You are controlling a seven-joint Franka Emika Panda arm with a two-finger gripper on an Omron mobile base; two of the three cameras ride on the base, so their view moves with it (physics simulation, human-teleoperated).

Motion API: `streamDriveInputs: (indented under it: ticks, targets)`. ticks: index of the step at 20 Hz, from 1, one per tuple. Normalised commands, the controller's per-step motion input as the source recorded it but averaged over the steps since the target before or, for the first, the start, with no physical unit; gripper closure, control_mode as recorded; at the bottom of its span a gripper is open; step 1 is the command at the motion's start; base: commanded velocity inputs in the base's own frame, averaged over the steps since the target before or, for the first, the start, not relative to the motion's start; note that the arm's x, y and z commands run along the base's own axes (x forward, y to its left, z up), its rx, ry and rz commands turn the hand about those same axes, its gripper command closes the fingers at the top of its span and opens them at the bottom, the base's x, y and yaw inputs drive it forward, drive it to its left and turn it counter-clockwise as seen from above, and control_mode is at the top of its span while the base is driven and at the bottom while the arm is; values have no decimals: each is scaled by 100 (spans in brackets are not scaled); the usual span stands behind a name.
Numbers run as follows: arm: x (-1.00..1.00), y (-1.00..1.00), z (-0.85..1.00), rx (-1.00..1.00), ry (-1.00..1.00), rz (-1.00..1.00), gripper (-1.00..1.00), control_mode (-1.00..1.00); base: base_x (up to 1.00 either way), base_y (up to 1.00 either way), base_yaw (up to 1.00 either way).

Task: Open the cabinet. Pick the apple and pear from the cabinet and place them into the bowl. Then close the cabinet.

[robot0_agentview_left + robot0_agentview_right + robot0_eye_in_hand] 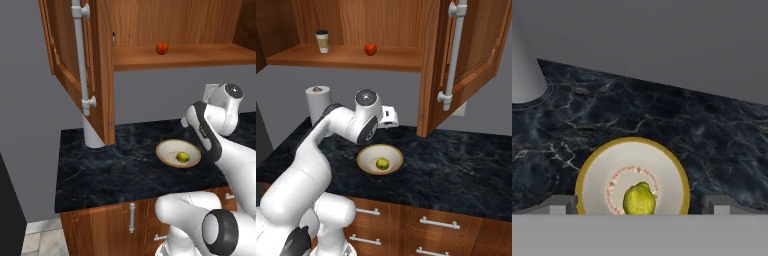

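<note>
Pear (639, 199) sits in bowl (674, 172); gripper (640, 205) gapes empty above. Better rise clear first, then reach squarely for shelf apple (161, 48).

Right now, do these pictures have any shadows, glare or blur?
Left base view: flat, even light, the pear casting faint shade in the bowl. Right base view: the apple crisp, no glare. Hand view: slightly soft, the countertop veins smeared.

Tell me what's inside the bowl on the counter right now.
The bowl holds only the pear, lying on the cream bottom. The apple sits on the cabinet shelf. The bowl's near edge is cut off in the hand view.
</note>
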Motion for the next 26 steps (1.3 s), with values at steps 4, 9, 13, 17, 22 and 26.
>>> streamDriveInputs:
  ticks: [4, 9, 13, 17, 22, 26]
  targets:
    - [-36, 18, 100, 0, -18, 0, -100, -100, 0, 0, 0]
    - [-31, 12, 100, 0, -18, 0, -100, -100, 0, 0, 0]
    - [-8, 6, 100, 0, -14, 0, -100, -100, 0, 0, 0]
    - [0, 2, 100, 0, -9, 0, -100, -100, 0, 0, 0]
    - [8, 13, 91, 2, -4, 0, -100, -100, 0, 0, 0]
    - [41, 26, 48, 6, -1, 0, -100, -100, 0, 0, 0]
